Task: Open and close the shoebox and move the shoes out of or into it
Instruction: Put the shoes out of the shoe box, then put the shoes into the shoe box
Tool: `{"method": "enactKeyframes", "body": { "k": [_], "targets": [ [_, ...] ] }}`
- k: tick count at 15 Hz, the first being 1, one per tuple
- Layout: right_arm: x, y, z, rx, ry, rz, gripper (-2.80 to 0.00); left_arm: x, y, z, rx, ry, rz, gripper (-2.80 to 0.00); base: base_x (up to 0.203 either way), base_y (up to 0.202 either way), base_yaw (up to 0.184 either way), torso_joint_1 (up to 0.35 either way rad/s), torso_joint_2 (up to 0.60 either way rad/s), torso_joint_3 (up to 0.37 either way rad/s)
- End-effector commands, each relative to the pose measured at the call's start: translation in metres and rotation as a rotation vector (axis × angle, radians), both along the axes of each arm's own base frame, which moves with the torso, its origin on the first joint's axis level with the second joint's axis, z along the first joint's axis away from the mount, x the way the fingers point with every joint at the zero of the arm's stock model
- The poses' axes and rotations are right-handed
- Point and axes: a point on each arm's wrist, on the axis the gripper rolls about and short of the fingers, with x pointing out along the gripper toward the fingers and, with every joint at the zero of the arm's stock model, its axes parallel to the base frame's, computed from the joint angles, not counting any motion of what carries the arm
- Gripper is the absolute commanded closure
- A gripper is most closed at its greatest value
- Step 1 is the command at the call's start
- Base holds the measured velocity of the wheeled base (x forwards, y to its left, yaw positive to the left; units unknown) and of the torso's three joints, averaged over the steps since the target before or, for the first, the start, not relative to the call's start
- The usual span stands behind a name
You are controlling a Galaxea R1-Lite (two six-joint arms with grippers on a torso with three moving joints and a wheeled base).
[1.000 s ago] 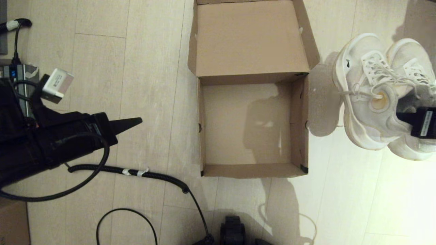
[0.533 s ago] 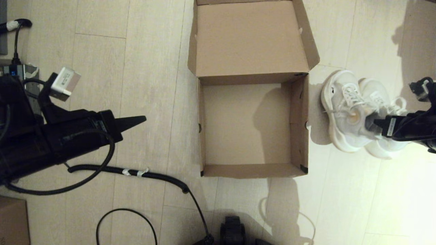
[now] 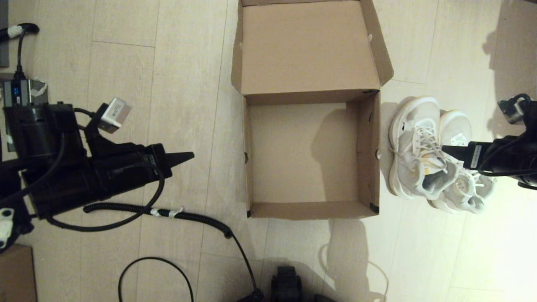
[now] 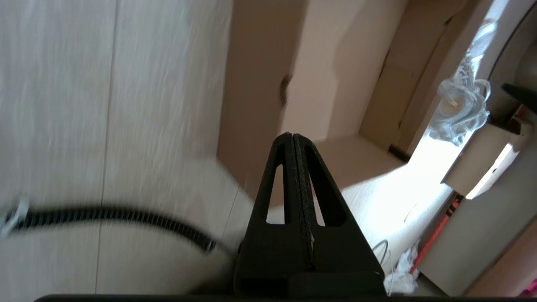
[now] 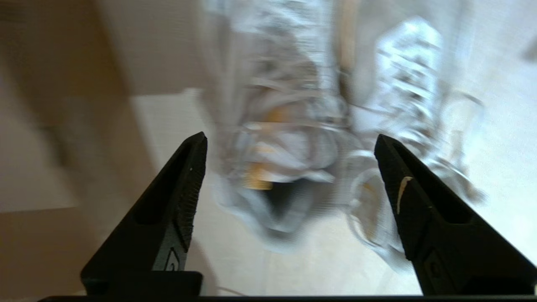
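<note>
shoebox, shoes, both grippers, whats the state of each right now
shoebox: lid open and folded back, inside empty.
shoes: on the floor beside the shoebox's right wall, out of the box, side by side, laced.
right gripper: jaws open, right over the shoes, holding nothing.
left gripper: jaws shut and empty, off to the left of the shoebox.

I saw a coiled black cable [image 3: 188, 217] snaking across the pale wood floor [image 3: 176, 63], plus a power strip [image 3: 19, 90] far left.
</note>
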Motion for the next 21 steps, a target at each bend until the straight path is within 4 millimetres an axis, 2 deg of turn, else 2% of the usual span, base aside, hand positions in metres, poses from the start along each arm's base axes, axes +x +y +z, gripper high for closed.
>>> {"method": "enactKeyframes", "body": {
  "k": [1, 3, 4, 8, 11, 12, 15, 18, 21],
  "targets": [
    [-0.003, 0.014, 0.013, 0.001, -0.048, 0.057, -2.8, 0.027, -0.01, 0.003, -0.003, -0.009, -0.01, 0.0, 0.0, 0.0, 0.0, 0.0, 0.0, 0.0],
    [0.016, 0.028, 0.018, 0.031, -0.065, 0.112, -2.8, 0.059, -0.02, 0.005, -0.006, -0.025, -0.016, 0.0, 0.0, 0.0, 0.0, 0.0, 0.0, 0.0],
    [0.029, 0.033, 0.017, 0.045, -0.065, 0.127, 0.0, 0.076, -0.026, 0.003, -0.007, -0.031, -0.018, 0.0, 0.0, 0.0, 0.0, 0.0, 0.0, 0.0],
    [0.09, 0.042, 0.006, 0.069, -0.079, 0.149, 0.0, 0.133, -0.045, -0.012, -0.012, -0.047, -0.025, 0.0, 0.0, 0.0, 0.0, 0.0, 0.0, 0.0],
    [0.128, 0.045, -0.002, 0.138, -0.208, 0.159, 0.0, 0.164, -0.052, -0.011, -0.033, -0.115, -0.019, 0.0, 0.0, 0.0, 0.0, 0.0, 0.0, 0.0],
    [0.129, 0.052, -0.004, 0.166, -0.225, 0.176, 0.0, 0.167, -0.055, -0.011, -0.036, -0.123, -0.025, 0.0, 0.0, 0.0, 0.0, 0.0, 0.0, 0.0],
    [0.114, 0.062, -0.009, 0.202, -0.21, 0.207, 0.0, 0.168, -0.065, -0.017, -0.033, -0.113, -0.045, 0.0, 0.0, 0.0, 0.0, 0.0, 0.0, 0.0],
    [0.101, 0.071, -0.012, 0.214, -0.183, 0.243, 0.0, 0.177, -0.068, -0.015, -0.041, -0.137, -0.044, 0.0, 0.0, 0.0, 0.0, 0.0, 0.0, 0.0],
    [0.08, 0.086, -0.012, 0.22, -0.161, 0.295, 0.0, 0.18, -0.071, -0.012, -0.043, -0.148, -0.047, 0.0, 0.0, 0.0, 0.0, 0.0, 0.0, 0.0]
  ]
}}
